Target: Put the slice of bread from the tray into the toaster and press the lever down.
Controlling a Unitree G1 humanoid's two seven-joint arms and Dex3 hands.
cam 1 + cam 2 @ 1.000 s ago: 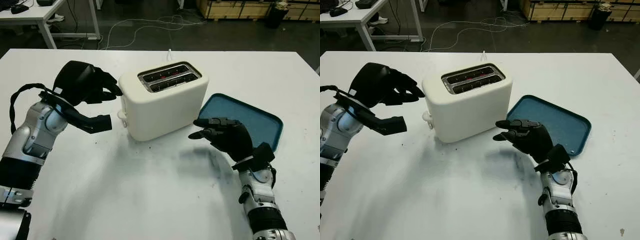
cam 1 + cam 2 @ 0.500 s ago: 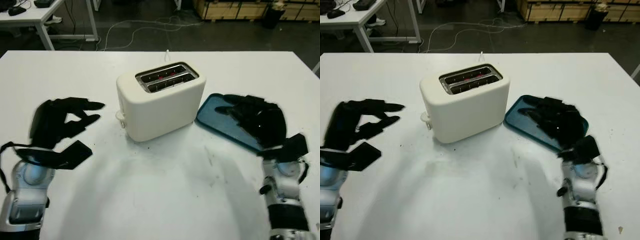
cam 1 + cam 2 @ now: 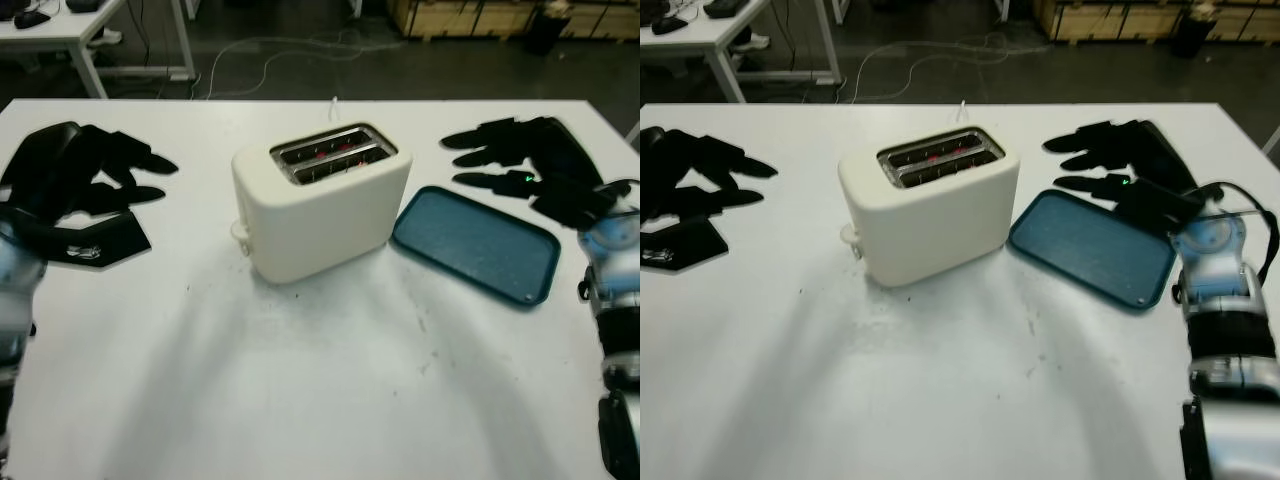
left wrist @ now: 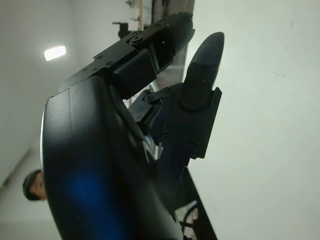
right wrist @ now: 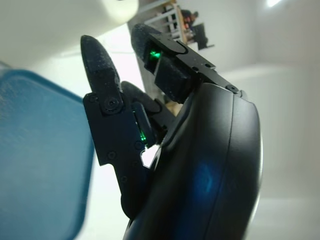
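Holding nothing, both hands hang extended over the worktop point(image 3: 320, 400): left hand point(image 3: 75, 185) well left of the toaster point(image 3: 320, 215), right hand point(image 3: 530, 165) to its right, beyond the tray's far edge. Tray point(image 3: 475, 245) sits just right of the toaster, bare blue, no bread on it. Toaster slots point(image 3: 330, 157) glow red inside; whether a slice sits in them cannot be told. Lever knob point(image 3: 238, 233) low on the toaster's left end, likely already pressed. Judgement: task probably finished. Behind the toaster: cord point(image 3: 333, 103), cables on the floor point(image 3: 290, 50), another table point(image 3: 90, 30). Nothing blocks either hand.
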